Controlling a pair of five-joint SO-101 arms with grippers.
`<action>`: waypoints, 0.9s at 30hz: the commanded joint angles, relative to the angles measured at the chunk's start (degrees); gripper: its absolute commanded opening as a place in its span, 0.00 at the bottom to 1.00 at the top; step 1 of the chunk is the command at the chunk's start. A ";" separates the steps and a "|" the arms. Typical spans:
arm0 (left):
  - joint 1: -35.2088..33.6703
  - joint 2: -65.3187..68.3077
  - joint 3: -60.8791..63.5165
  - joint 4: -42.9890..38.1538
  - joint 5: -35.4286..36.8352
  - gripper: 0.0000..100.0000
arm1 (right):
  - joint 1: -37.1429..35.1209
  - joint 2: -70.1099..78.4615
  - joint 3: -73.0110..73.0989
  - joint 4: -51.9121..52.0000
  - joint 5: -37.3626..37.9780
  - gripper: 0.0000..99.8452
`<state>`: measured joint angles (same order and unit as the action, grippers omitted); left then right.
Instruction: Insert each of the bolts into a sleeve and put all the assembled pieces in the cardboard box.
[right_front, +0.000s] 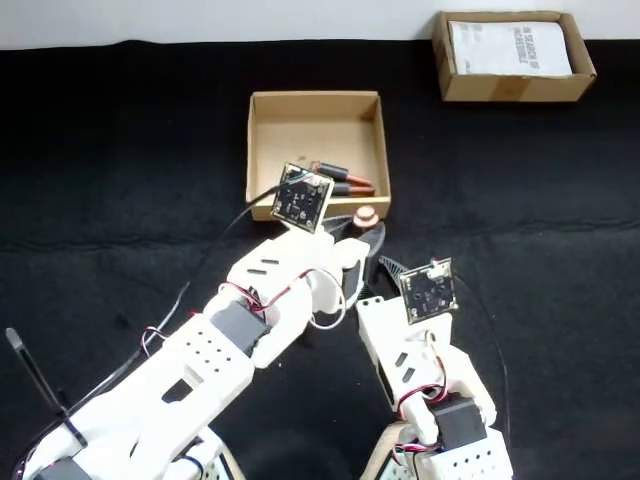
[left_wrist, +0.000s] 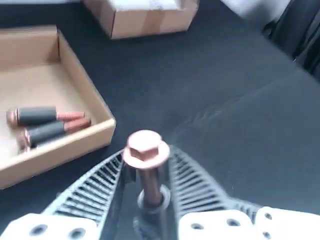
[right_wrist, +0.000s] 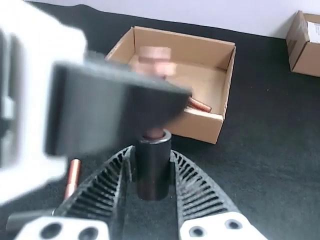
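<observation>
Two parts are mid-frame: left gripper (left_wrist: 147, 167) has let go of a copper hex-headed bolt (left_wrist: 145, 148), right gripper (right_wrist: 152, 157) clamps a smooth black cylindrical sleeve (right_wrist: 152, 175)

Two sleeved bolts (right_front: 342, 180) inside cardboard box (right_front: 300, 130)

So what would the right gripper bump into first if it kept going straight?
Likely the left gripper's open fingers; depth is unclear.

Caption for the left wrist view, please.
Left gripper's fingers are open around a copper bolt beside the cardboard box holding two sleeved bolts.
</observation>
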<state>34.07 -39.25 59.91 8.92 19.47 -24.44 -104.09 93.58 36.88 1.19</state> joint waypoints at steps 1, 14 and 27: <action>0.48 -1.71 -4.35 8.53 -0.18 0.21 | -0.13 -1.10 -1.63 -1.10 0.88 0.01; 3.91 -7.69 -24.40 49.58 -0.53 0.21 | 1.80 0.48 -5.67 -1.27 0.88 0.01; -5.93 -35.74 -18.24 53.63 -4.04 0.01 | 0.22 37.23 -34.42 -7.96 8.00 0.01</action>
<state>32.31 -69.67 38.29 62.73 18.15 -23.56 -75.60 68.97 31.87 5.23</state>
